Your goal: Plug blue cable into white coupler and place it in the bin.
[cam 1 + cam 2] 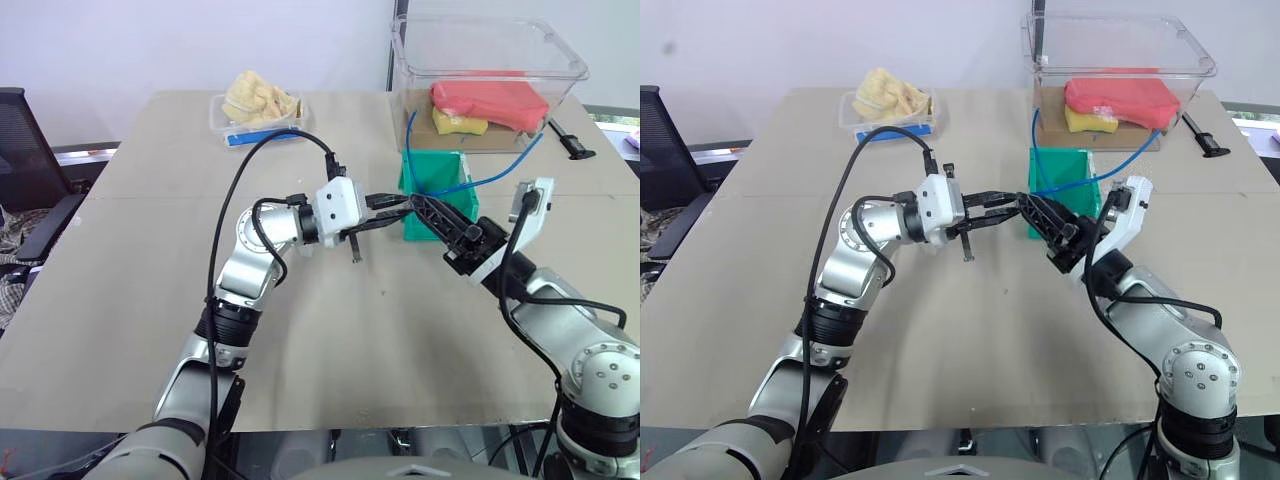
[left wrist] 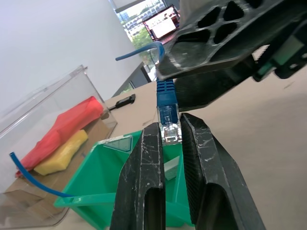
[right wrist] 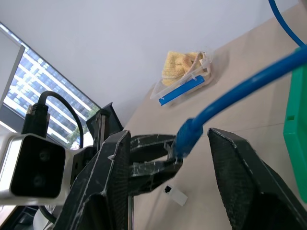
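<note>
1. Two pincers meet near the middle of the head view, just in front of the bin, which stands right of centre on the table.
2. The left pincer is pressed together on the clear plug end of the blue cable; the left wrist view shows the plug pinched between its two fingers.
3. The right pincer stands spread, one finger on each side of the cable's blue boot, and is not gripping it.
4. From the plug, the blue cable runs up and right past the bin toward the large clear tub in the upper right.
5. The white coupler lies on the table below the pincers in the right wrist view, apart from the cable, with nothing holding it.
6. My reading of progress: the cable end is in hand, but the plugging has not happened.
7. Left to do: pick up the coupler, push the plug into its socket, then set the joined pair in the bin.
</note>
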Motion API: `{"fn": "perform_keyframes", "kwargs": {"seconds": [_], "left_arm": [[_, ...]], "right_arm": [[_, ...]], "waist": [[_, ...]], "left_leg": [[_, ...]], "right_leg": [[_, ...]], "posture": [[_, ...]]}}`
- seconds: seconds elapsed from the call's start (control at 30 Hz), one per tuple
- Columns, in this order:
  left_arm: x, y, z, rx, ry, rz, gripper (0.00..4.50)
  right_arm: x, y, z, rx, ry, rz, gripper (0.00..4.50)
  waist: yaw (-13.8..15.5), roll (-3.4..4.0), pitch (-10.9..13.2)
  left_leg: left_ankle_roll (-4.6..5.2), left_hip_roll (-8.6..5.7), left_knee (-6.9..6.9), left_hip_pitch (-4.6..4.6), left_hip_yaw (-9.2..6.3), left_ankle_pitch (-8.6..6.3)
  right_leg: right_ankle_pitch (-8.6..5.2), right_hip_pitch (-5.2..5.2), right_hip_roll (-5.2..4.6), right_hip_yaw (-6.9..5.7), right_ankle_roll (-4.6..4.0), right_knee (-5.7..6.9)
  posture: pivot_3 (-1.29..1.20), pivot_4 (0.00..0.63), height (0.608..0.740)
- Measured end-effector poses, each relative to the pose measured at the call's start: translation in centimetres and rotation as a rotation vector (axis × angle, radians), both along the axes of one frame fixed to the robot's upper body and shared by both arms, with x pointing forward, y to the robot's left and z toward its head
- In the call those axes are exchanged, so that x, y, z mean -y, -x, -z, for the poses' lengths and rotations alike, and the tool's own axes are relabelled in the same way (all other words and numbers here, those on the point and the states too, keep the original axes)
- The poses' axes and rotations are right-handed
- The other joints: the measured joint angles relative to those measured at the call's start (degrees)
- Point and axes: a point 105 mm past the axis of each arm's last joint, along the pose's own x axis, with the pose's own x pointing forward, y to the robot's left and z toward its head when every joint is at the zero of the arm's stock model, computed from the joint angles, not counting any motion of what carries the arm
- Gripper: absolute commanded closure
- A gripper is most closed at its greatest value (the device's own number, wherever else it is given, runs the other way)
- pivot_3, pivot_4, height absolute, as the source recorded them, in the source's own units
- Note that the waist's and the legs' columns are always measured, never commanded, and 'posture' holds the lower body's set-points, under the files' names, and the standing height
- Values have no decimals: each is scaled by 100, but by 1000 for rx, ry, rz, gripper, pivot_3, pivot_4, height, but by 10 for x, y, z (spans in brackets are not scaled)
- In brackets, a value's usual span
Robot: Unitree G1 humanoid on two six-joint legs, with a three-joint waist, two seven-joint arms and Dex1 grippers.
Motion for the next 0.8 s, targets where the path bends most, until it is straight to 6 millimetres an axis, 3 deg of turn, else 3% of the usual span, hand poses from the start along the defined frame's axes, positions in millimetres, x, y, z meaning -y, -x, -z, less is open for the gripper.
{"fn": "perform_keyframes", "kwargs": {"seconds": [0.07,0.43,0.6,0.77,0.8], "left_arm": [[0,0,0,-1,2,3,4500],[-2,2,4,-18,7,8,4500],[-7,1,5,-147,41,8,2700],[-55,-11,19,-400,29,-134,405],[-70,-12,25,-458,14,-172,405]], "right_arm": [[2,-2,2,-12,7,14,4340],[1,-2,4,-19,27,-1,4429],[0,-1,5,-23,33,-12,4500],[4,0,6,-26,23,-7,4500],[6,0,7,-29,15,-4,4500]], "waist": [[1,0,0],[-2,0,0],[-9,0,0],[-44,2,1],[-35,3,2]], "left_leg": [[0,0,0,0,0,0],[0,0,0,0,1,0],[0,2,0,0,-1,0],[0,9,-4,3,-4,0],[0,9,-6,2,-5,0]], "right_leg": [[0,0,0,0,0,0],[0,0,0,2,0,-1],[0,0,0,2,0,0],[-1,-3,8,-1,1,1],[-1,-4,8,-3,1,1]], "posture": [[0,150,740],[0,150,740],[0,150,740],[0,150,740],[0,150,740]]}}
